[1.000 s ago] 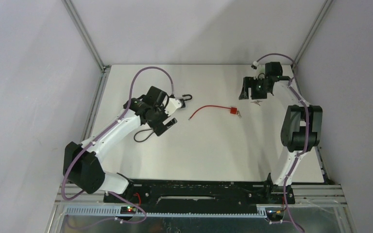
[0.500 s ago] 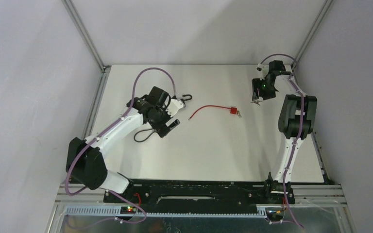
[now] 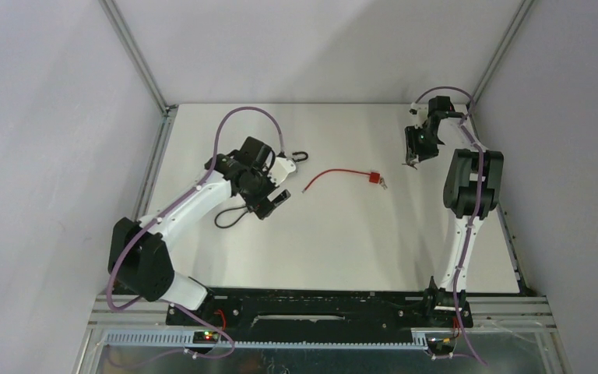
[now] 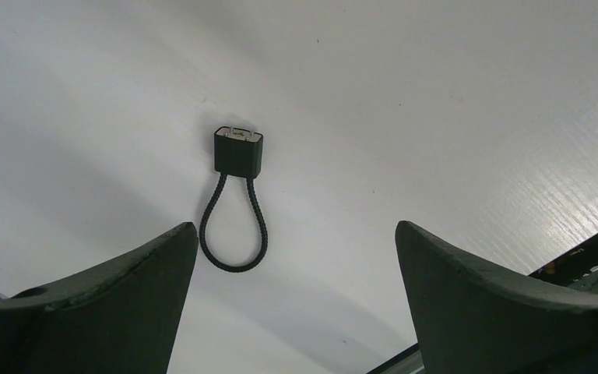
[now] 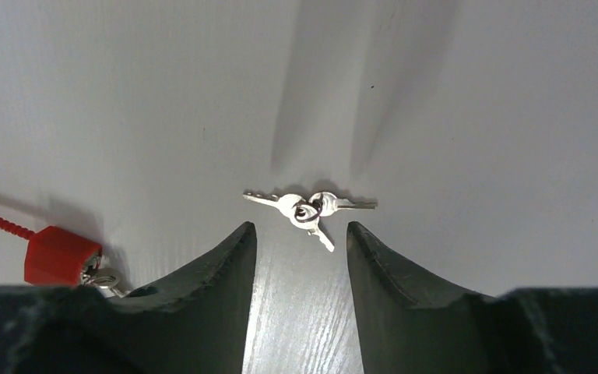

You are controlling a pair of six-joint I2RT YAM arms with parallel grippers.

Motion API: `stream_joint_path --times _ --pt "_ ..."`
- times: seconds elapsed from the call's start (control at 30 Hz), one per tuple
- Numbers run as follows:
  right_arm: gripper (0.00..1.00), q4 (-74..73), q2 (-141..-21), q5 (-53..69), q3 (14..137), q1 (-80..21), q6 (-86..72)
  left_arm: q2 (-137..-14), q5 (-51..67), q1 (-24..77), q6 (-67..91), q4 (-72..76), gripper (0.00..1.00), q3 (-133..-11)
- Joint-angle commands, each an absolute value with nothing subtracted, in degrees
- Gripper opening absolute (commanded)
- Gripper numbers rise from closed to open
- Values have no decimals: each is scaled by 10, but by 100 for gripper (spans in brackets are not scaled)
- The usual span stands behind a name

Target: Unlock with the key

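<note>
A bunch of small silver keys [image 5: 309, 209] on a ring lies flat on the white table, just beyond my right gripper's tips. My right gripper [image 5: 300, 227] hangs over the keys [image 3: 413, 165] at the far right, jaws partly closed with a clear gap and nothing between them. A red padlock [image 5: 61, 255] with a red cable [image 3: 331, 176] lies mid-table [image 3: 374, 178], a small key ring at its side. My left gripper [image 4: 294, 227] is wide open and empty above a black padlock [image 4: 238, 149] with a black looped cable [image 3: 230, 216].
A black hook-shaped clip [image 3: 300, 156] lies just past the left gripper [image 3: 280, 183]. Grey walls with metal frame posts [image 3: 136, 58] close the table in on three sides. The right arm's elbow [image 3: 473, 183] stands near the table's right edge.
The right wrist has turned and settled over the keys, and its jaws have narrowed. The left arm has shifted only slightly.
</note>
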State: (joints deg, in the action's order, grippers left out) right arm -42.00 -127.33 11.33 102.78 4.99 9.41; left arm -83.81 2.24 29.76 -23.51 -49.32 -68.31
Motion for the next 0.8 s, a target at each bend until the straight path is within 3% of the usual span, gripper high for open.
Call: stream_joint_path --times 0.0,0.47,0.67,0.77 --pt "47 -421 -1293 103 1059 45 85 -842 42 298 -239 -486 100 -719" --pt "25 -422 -1316 89 1077 37 84 -848 53 298 -242 -487 100 -721" --pt "0 -422 -1301 94 1074 42 85 -856 59 299 -246 -491 100 -742" --pt "0 -419 -1269 122 1059 47 87 -858 75 299 -251 -495 100 -762"
